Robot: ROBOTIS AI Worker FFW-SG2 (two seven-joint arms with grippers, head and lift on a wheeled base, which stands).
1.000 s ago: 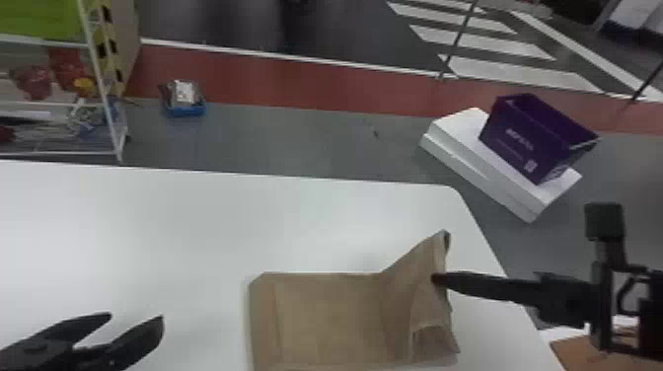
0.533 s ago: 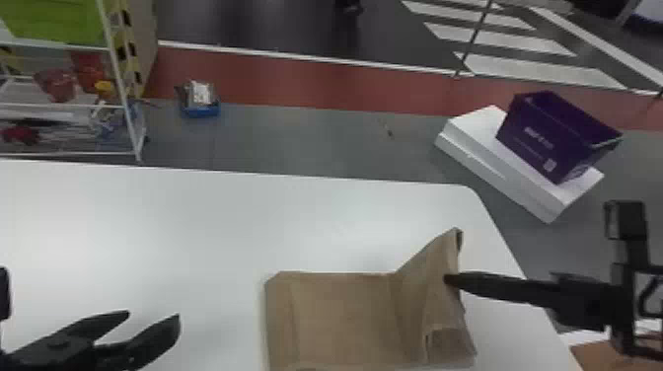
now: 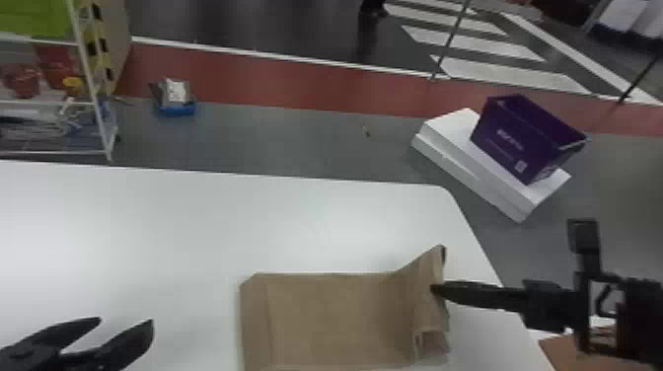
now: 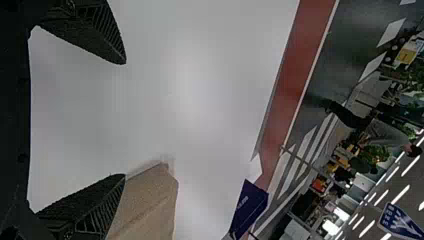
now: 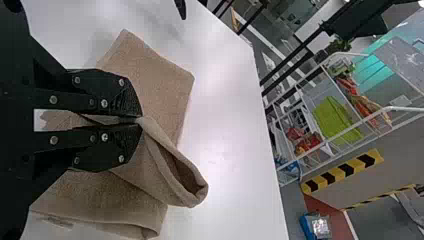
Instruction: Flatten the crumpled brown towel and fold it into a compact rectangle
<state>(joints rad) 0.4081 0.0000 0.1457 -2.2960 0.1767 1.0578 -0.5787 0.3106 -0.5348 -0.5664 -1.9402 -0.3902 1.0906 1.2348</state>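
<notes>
Towel (image 3: 335,315) lies on my white table (image 3: 197,237), near the table's right-hand edge. Most of it is spread flat, with a narrow band creased along its left side, while its right end stands up off the flat part in a bent, uneven flap. My right pincer (image 3: 436,288) reaches that flap from the right, its tips at the cloth. In my right wrist view, I see the right pincer (image 5: 141,120) nearly closed, its two fingers lying side by side with a pinch of towel nipped between the tips. Just beyond them the cloth bulges into a loose loop (image 5: 182,182), hollow at its end, and the rest of the towel spreads out beneath and to both sides of my fingers.

My left pincer (image 3: 126,321) is over the left part of the table, well apart from the towel. From its own wrist view, the left pincer (image 4: 125,120) has its fingers spread wide, and I have nothing between them; a corner of the towel shows past one fingertip.

On the floor beyond the table, I see a purple box (image 3: 523,138) on white slabs (image 3: 459,160) to the right, and a blue tray (image 3: 176,109) near a white rack (image 3: 93,74) to the left.
</notes>
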